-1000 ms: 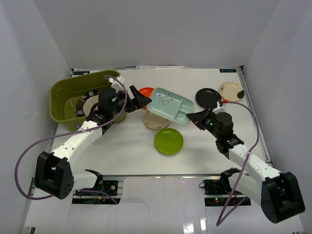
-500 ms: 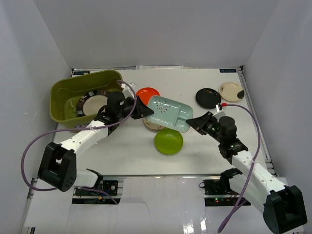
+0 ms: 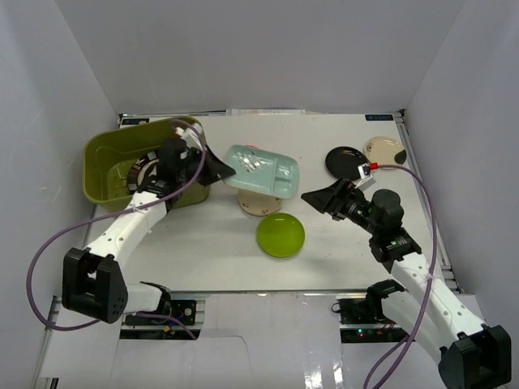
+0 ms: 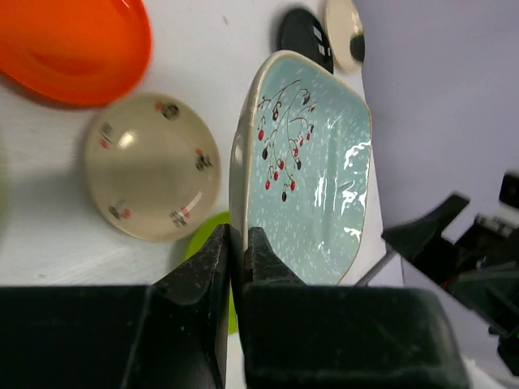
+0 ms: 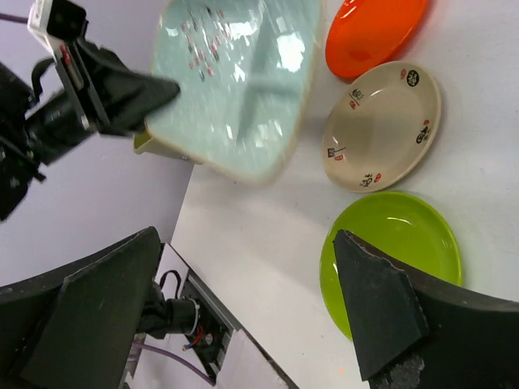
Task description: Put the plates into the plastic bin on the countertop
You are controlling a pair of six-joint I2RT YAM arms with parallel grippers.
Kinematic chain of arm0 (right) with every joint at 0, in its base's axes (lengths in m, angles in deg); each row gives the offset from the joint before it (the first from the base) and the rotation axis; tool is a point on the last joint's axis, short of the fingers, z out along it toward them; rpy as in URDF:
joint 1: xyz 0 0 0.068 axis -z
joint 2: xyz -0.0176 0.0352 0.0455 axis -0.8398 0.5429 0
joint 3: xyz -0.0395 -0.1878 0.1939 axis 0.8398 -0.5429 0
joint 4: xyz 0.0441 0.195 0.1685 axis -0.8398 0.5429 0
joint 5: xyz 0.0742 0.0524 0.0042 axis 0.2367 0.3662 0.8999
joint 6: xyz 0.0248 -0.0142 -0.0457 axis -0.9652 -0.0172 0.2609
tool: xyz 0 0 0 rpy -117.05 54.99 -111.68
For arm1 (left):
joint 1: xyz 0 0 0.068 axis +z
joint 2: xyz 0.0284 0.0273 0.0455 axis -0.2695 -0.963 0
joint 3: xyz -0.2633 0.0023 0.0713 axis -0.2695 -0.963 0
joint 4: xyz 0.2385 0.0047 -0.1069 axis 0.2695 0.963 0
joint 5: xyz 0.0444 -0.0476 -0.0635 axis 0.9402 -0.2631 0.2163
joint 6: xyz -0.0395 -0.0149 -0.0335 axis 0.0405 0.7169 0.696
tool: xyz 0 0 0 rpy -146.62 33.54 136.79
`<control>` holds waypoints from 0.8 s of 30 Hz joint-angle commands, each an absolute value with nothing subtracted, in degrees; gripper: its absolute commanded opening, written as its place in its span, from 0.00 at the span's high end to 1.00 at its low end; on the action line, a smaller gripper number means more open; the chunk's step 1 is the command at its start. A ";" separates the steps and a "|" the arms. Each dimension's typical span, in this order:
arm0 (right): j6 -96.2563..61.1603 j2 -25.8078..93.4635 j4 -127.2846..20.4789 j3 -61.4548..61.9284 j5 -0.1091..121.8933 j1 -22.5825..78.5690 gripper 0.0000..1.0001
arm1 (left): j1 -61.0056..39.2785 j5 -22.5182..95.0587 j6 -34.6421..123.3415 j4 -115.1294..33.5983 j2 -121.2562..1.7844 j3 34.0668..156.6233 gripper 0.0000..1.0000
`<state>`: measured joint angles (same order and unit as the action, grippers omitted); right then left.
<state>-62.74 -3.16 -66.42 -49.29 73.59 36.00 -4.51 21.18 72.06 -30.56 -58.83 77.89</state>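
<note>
My left gripper (image 3: 220, 171) (image 4: 238, 235) is shut on the left edge of the pale mint plate (image 3: 261, 170) (image 4: 312, 178) (image 5: 235, 81), holding it in the air just right of the olive plastic bin (image 3: 109, 150). A dark-rimmed plate (image 3: 146, 168) lies inside the bin. My right gripper (image 3: 318, 194) (image 5: 243, 275) stands open with nothing in it, right of the mint plate. On the countertop (image 3: 203, 243) lie a lime green plate (image 3: 280, 234) (image 5: 397, 243), a cream patterned plate (image 3: 258, 206) (image 4: 150, 166) (image 5: 381, 126), an orange plate (image 4: 73, 40) (image 5: 373, 32), a black plate (image 3: 347, 160) and another cream plate (image 3: 384, 151).
White walls enclose the countertop on three sides. The left arm's purple cable (image 3: 49, 251) loops beside the bin. A metal frame edge (image 3: 268, 292) runs along the front near the arm bases.
My right gripper let go of the mint plate, opened wide and rose a little. My left gripper shut on the plate's left edge and began to move it left towards the bin.
</note>
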 commanded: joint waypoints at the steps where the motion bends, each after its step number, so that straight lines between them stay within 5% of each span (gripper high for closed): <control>1: -57.76 -6.11 -62.35 -47.00 76.90 36.11 0.06 | 7.52 19.49 77.06 -32.96 -52.01 86.01 1.00; 8: -54.86 -7.88 -60.77 -50.35 76.45 36.20 0.06 | 33.02 20.96 79.97 -29.44 -49.98 83.83 1.00; 24: -47.56 -3.22 -59.27 -53.94 71.98 36.12 0.06 | 35.94 34.59 74.43 -27.85 -62.81 83.20 1.00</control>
<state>-49.91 -4.01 -58.01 -52.39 73.79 36.02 35.73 33.70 74.96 -23.50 -63.09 79.80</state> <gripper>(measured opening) 0.939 0.163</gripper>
